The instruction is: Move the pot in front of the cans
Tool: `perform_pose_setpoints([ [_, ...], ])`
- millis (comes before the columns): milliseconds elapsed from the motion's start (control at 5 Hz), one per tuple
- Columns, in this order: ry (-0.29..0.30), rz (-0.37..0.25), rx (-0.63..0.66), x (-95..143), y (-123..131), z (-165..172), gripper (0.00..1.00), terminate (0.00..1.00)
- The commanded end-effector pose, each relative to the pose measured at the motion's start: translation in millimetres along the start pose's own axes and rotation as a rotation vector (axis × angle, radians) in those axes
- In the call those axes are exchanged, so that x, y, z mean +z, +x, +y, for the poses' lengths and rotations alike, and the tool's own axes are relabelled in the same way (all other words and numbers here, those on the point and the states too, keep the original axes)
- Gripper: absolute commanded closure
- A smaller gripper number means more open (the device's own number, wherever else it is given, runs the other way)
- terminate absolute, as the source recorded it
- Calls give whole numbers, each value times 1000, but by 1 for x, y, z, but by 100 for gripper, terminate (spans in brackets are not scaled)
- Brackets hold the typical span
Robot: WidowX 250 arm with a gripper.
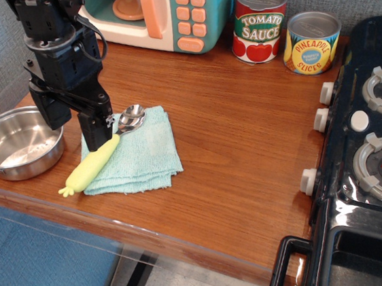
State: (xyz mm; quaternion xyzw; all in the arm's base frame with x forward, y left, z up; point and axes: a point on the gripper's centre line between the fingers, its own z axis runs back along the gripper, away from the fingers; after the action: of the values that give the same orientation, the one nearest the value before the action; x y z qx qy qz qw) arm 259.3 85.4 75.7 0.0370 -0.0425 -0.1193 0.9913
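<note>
my fingers (74, 121) hang apart, holding nothing, just right of the pot (16, 142), which sits at the table's (246, 151) left edge. the spoon (103, 151) lies on a cloth (141, 155) right of the pot. the cans (287, 32) stand far right of the pot, at the back.

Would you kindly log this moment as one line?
pot: table's left edge | cans: back right | gripper: over spoon and cloth, holding nothing | move: not done
</note>
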Motion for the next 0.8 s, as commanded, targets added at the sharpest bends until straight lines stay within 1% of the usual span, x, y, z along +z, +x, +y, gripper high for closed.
perform_pose_setpoints([
  [0, 0, 0, 0, 0, 0, 0, 0, 0],
  [200, 17, 8, 5, 1, -4, 15, 0, 0],
  [400, 22, 1, 14, 1, -8, 32, 0, 0],
  [600, 45, 10, 6, -2, -13, 47, 0, 0],
])
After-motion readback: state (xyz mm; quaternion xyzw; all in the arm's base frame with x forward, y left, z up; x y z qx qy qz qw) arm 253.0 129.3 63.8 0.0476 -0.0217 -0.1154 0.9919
